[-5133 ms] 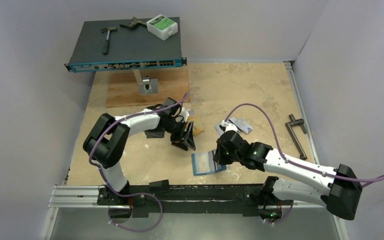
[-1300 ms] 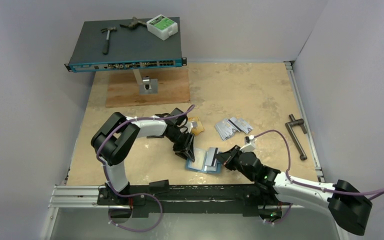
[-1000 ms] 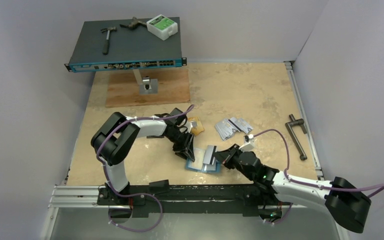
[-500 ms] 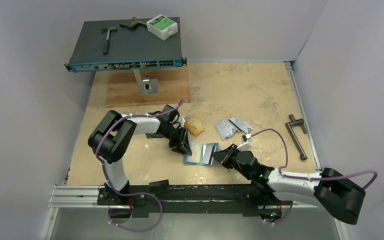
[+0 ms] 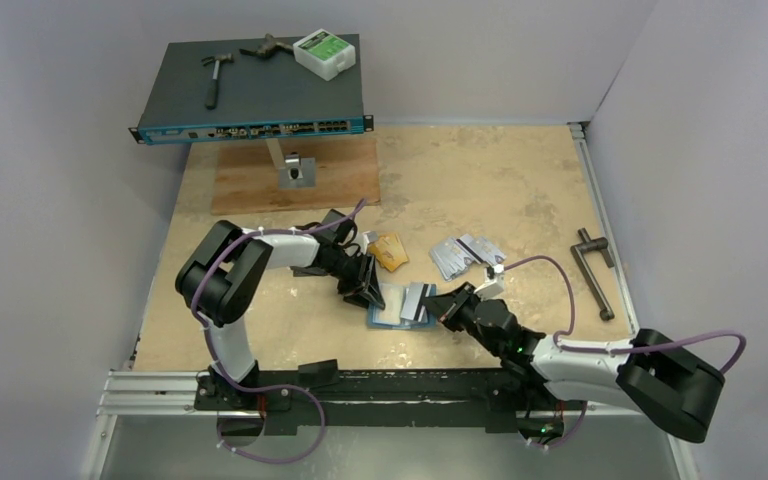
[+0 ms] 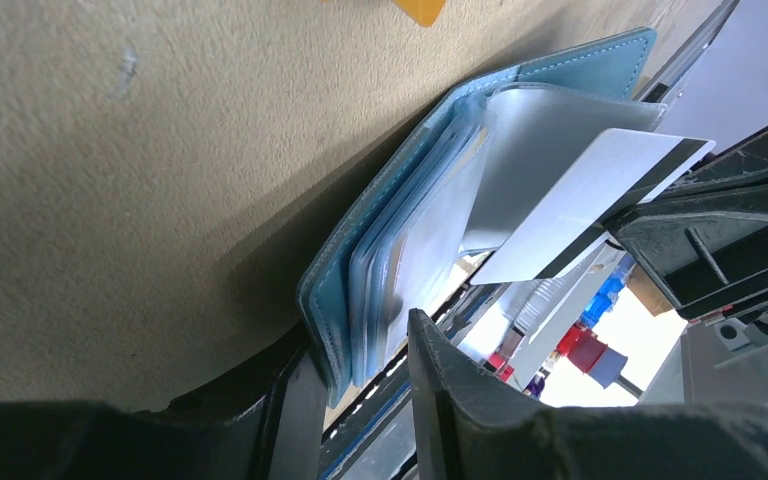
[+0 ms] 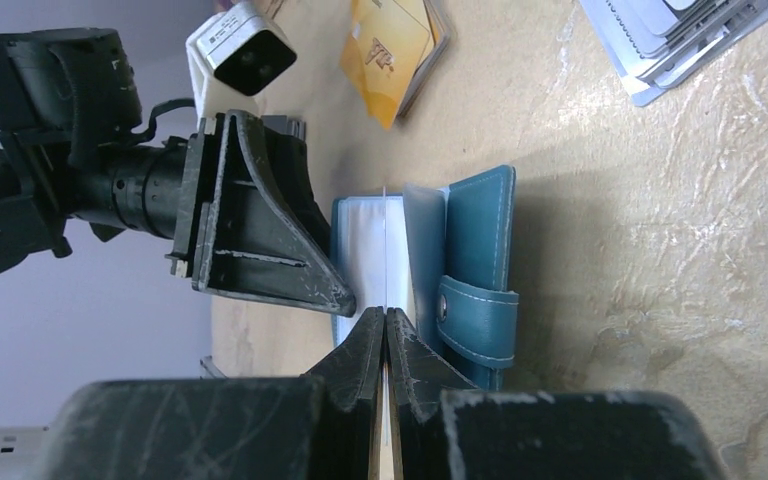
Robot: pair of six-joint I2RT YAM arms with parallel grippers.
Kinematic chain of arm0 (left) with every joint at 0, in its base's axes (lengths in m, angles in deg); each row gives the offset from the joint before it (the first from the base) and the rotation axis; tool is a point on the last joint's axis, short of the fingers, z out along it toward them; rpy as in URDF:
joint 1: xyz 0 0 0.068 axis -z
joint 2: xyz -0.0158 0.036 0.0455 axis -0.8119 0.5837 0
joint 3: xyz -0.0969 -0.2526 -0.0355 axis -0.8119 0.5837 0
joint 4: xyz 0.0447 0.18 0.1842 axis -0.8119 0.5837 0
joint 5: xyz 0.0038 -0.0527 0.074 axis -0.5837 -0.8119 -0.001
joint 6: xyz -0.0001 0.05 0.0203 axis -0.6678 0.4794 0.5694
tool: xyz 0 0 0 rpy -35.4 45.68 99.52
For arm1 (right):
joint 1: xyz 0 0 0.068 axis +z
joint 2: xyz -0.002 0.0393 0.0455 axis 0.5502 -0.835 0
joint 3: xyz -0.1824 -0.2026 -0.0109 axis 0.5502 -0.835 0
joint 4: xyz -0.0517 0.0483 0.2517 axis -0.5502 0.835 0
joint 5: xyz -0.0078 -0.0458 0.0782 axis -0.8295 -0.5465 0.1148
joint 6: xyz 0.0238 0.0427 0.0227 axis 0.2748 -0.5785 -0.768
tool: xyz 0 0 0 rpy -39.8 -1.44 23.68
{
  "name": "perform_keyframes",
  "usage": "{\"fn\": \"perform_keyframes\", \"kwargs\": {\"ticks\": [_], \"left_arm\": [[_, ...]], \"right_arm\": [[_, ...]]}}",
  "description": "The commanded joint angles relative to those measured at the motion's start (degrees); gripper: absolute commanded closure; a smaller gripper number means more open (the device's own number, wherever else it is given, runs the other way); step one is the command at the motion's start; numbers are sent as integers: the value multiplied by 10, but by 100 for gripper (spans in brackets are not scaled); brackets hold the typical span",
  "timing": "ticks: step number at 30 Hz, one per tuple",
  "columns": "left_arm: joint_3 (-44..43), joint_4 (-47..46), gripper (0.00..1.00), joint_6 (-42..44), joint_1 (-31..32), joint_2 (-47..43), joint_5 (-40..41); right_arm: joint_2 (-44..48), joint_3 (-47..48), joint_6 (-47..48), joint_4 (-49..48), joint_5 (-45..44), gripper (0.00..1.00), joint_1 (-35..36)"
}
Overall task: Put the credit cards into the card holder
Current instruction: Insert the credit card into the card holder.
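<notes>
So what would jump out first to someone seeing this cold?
Both grippers nose to nose at centre: the left gripper pinches the open teal card holder while the right gripper holds a white card edge-on against its pockets. Beyond lie loose orange cards and silver cards; a dark network switch sits far left.

Soft, even light falls from above. In the overhead view the tabletop (image 5: 480,180) is bright and sharp, and my arms throw only faint, short shadows. Close at my left hand (image 6: 360,360) the exposure is uneven: the hand itself is a dark, blurred mass, a deep shadow lies on the tabletop under the card holder (image 6: 580,75) it grips, and beyond it a patch burns out white. The holder's clear pockets carry pale glare. The credit card (image 6: 580,200) pinched in my right hand (image 7: 381,320) shows bright. That hand looks nearly black and soft-focused; past it the tabletop is crisp, lightly shadowed beside the holder.
</notes>
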Motion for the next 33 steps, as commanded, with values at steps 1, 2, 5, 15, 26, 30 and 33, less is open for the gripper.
{"fn": "perform_keyframes", "kwargs": {"ticks": [1,2,5,15,26,30,33], "left_arm": [[9,-2,65,6,-3,16,39],[10,-1,66,6,-3,14,39],[11,0,65,8,-3,11,41],[12,4,68,9,-3,8,43],[13,4,67,8,-3,7,45],[13,4,66,7,-3,6,44],[13,5,66,6,-3,6,42]], "right_arm": [[-9,-37,7,-37,-13,100,-6],[-16,-37,9,-42,-12,100,-5],[-44,-35,11,-63,-9,100,-5],[-95,-36,9,-113,2,100,-6],[-173,-41,4,-194,23,100,-6],[-175,-41,7,-185,22,100,-5],[-161,-40,8,-155,15,100,-5]]}}
